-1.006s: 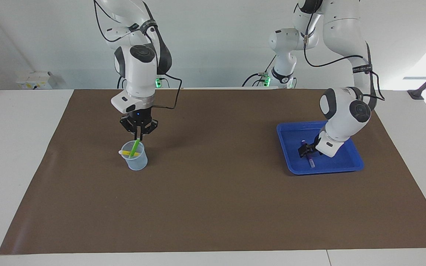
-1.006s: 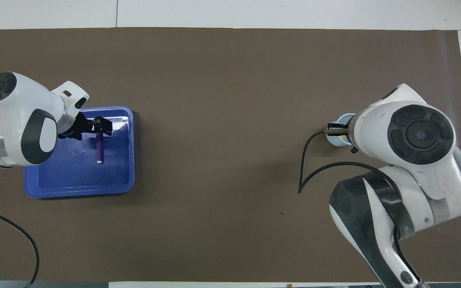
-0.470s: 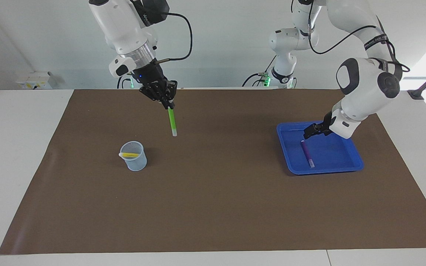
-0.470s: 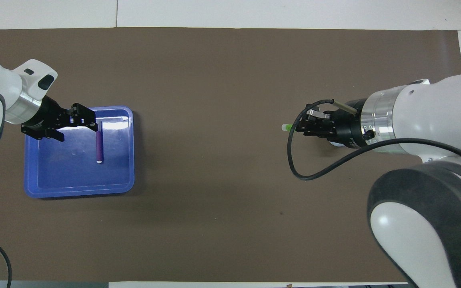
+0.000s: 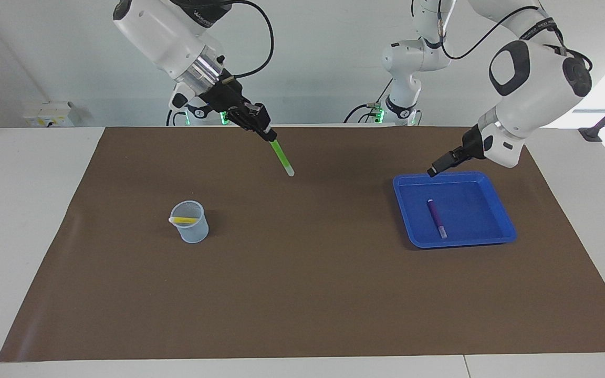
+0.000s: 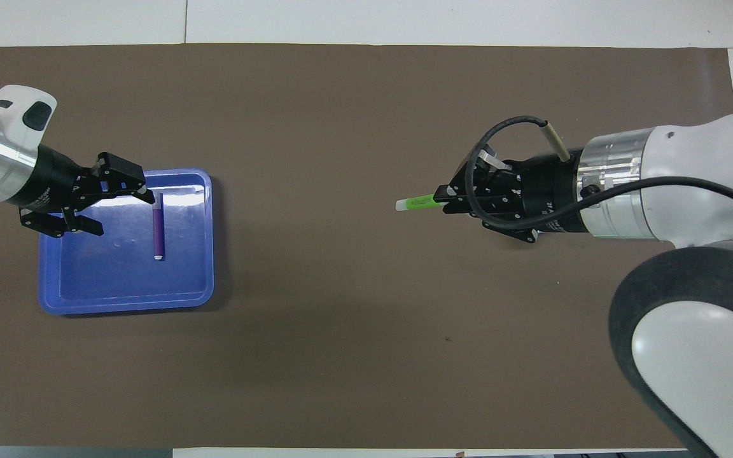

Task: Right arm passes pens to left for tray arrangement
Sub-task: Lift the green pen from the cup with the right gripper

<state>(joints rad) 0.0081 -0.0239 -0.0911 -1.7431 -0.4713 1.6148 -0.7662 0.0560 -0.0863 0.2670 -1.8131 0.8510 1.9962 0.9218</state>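
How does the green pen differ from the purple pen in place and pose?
The green pen hangs in the air, slanted, gripped at its top by the right gripper with its jaws shut on it; the purple pen lies flat and free in the blue tray. The green one is over the bare brown mat. Both are slim, with a pale end.

Right pincer (image 5: 267, 134) lifted green pen (image 5: 281, 155) from cup (image 5: 192, 223), left pincer (image 5: 435, 169) risen off tray (image 5: 502, 231)

A robotics lab: white arms (image 5: 533, 79) at a white table (image 5: 29, 210) with brown mat (image 5: 302, 273), bare wall
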